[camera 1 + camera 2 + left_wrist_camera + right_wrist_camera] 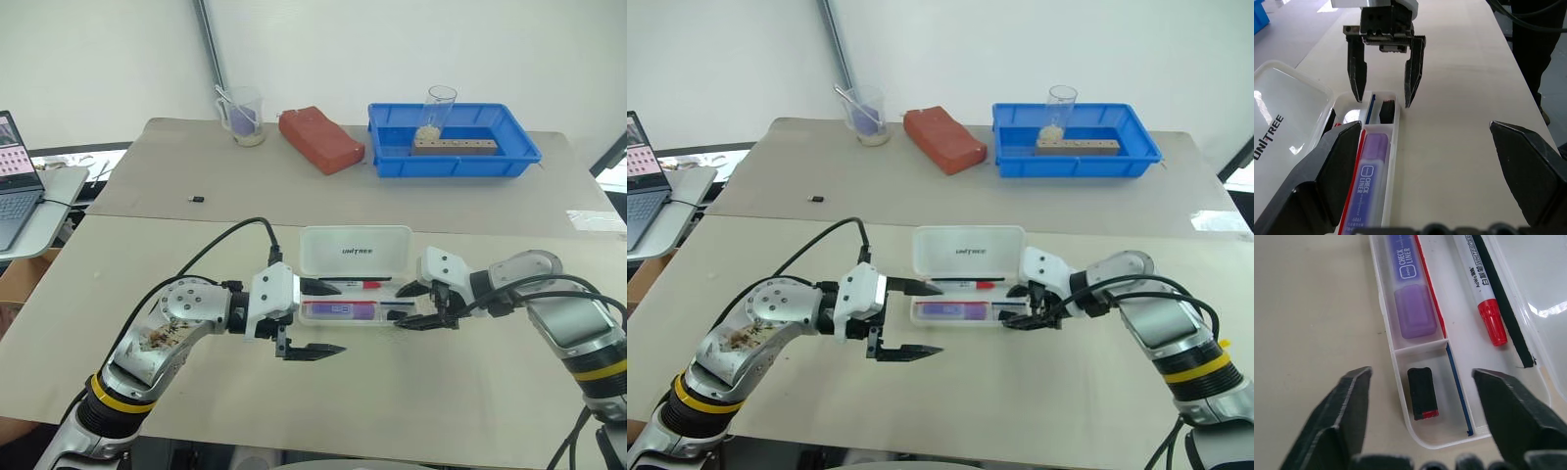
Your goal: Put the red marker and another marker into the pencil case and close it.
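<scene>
The pencil case [355, 250] lies open in the middle of the table, its lid with black UNITREE lettering folded back. The red marker [1484, 289] lies in the tray's long rear compartment. Another marker [1410, 289], purple, lies in the front compartment. A small black piece with a red end [1422, 392] sits in the small end compartment. My left gripper [342, 318] is open at the case's left end, one finger over the tray and the other in front of it. My right gripper [398, 306] is open at the case's right end, with nothing between its fingers.
At the back stand a blue bin [451, 168] holding a glass [439, 108] and a wooden block, a red brick-like block [320, 139] and a clear measuring cup [243, 116]. A small black item [197, 199] lies on the far table. A laptop [15, 176] sits far left.
</scene>
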Robot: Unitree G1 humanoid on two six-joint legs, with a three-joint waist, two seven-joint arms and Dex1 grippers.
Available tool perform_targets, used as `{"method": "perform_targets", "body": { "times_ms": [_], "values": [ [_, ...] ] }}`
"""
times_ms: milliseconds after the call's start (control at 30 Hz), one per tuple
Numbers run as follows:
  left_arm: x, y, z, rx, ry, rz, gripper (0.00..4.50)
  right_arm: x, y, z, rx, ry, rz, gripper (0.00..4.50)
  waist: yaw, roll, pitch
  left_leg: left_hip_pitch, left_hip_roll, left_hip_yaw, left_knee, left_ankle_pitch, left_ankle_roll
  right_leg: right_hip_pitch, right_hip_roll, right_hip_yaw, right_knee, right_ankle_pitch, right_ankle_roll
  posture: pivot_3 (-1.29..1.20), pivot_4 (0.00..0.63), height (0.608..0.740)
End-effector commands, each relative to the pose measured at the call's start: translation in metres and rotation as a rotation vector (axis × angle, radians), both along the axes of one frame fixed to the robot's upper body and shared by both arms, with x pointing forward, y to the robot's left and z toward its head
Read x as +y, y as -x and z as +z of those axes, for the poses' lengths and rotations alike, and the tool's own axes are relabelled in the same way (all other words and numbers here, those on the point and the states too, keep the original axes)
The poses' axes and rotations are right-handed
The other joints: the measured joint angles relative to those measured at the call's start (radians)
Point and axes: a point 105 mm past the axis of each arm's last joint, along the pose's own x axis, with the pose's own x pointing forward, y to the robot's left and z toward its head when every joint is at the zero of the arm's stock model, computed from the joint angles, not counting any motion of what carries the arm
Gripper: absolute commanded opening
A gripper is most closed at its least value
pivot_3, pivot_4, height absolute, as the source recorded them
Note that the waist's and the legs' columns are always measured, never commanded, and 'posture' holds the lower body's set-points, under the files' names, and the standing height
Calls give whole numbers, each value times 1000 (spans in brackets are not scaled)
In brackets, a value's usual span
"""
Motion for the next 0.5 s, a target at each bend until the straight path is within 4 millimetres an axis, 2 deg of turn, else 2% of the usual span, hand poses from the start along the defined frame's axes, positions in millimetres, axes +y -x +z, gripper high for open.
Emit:
{"method": "perform_targets", "body": {
  "times_ms": [33, 100, 133, 167, 233, 400, 500],
  "values": [
    [20, -15, 8, -3, -14, 64, 4500, 3, -1, 40, -101, -85, -27, 4358, 0, 0, 0, 0, 0, 0, 0, 0, 0, -1, 0, 0, 0, 0, 0, 0, 150, 740],
    [34, -44, 18, -12, 30, 195, 4500, 6, 3, 55, -124, -153, -72, 4358, 4, 1, 0, 0, 0, 0, -1, 0, 0, -1, 0, 0, 1, 0, 0, 0, 150, 740],
    [41, -59, 23, -11, 59, 259, 3933, 8, 5, 61, -133, -185, -93, 4402, 6, 0, 0, 0, 0, -1, 0, 0, 0, -1, 0, -1, 1, 0, 0, 0, 150, 740],
    [51, -81, 31, -3, 111, 360, 3598, 10, 8, 69, -156, -218, -121, 4402, 6, 0, 0, 0, 0, -1, 0, 0, 0, -2, 0, -2, 1, -1, 1, 0, 150, 740],
    [64, -109, 40, 27, 188, 476, 2666, 14, 10, 82, -201, -265, -174, 4402, 11, 0, 0, 1, 0, -2, 0, 0, 0, -2, 0, -3, 1, -1, 2, 0, 150, 740],
    [74, -158, 32, 87, 254, 675, 151, 26, 14, 101, -269, -338, -246, 4402, 8, -1, -1, -2, -1, -1, 0, 0, 0, -1, -1, -1, 1, -1, 1, 0, 150, 740],
    [70, -174, 19, 126, 226, 728, 69, 33, 17, 109, -290, -369, -266, 4402, 7, -1, -1, -3, -1, -2, -1, 0, 0, -3, 0, -1, 1, 0, 0, 0, 150, 740]
  ]
}}
